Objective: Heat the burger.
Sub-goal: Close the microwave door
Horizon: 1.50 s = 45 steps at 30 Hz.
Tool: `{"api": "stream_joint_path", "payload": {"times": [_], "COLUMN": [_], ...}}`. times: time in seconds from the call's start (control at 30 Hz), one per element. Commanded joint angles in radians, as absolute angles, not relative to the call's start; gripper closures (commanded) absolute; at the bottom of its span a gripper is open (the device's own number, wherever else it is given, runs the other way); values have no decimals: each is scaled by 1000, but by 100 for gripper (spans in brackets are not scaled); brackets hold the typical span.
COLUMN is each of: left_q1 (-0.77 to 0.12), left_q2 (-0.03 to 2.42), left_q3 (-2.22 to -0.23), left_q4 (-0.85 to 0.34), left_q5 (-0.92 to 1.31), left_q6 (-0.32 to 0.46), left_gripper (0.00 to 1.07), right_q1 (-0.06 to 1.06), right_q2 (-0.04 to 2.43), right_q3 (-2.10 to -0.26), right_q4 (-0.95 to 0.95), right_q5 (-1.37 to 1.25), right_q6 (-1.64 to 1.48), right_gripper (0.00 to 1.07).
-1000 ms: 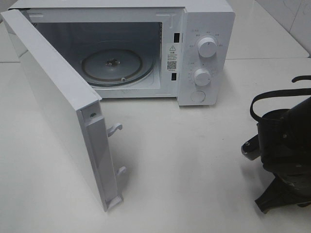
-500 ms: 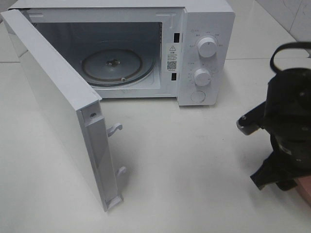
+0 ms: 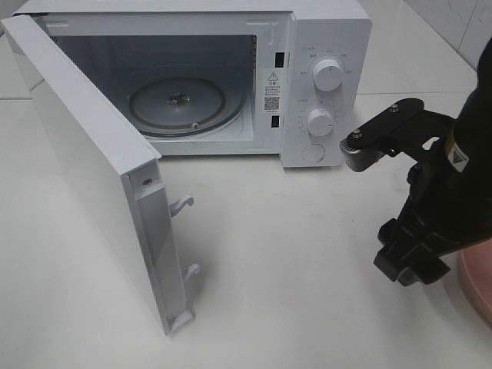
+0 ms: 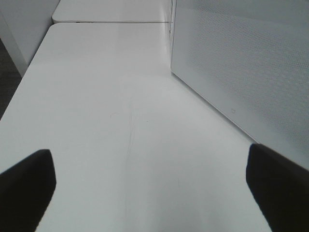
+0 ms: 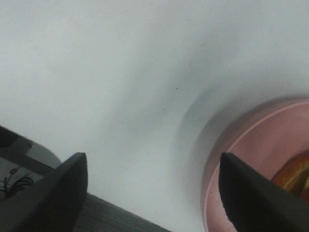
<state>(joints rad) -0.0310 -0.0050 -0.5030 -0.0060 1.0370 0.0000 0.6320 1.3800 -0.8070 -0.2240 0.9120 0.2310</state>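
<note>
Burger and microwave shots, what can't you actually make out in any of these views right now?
- Burger: right wrist view, only a golden-brown sliver shows, cut off by the frame edge; absent from the high view.
- Pink plate: high view, mostly hidden by the right arm and the frame edge.
- Dial markings beside the microwave knobs: high view, too small to read.
- Left claw: left wrist view, fingertips cropped; outside the high view.

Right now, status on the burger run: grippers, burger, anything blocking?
Left gripper open, empty, beside the microwave door. Right gripper open, empty, left of the pink plate. Burger on plate, barely in view. Microwave open, path unobstructed.
</note>
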Motion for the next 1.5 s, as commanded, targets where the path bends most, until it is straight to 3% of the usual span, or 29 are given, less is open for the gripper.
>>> {"api": "stream_joint_path", "payload": {"times": [0.03,0.43,0.67,1.1,1.5], "left_q1": [-29,-29,-29,-29,-29], "left_q2": [-24,-24,-24,-24,-24], "left_q3": [-501,-501,-501,-501,-501], "left_q4": [-5,-5,-5,-5,-5], "left_q5": [1036,1036,1036,1036,1036], "left_q6": [0,0,0,0,0], "left_gripper": [6,6,6,6,6], "right_q1": [635,635,635,629,409], "right_q2": [1333,962,674,400,303], "right_q3": [-810,-802,-664,-546,-510], "right_q4": [-167,-146,-147,-150,-135], "right_q5": [950,1065,1083,1118,1042], "right_q6": [181,152,191,247,208], "right_gripper": [33,31,31,31,31]}}
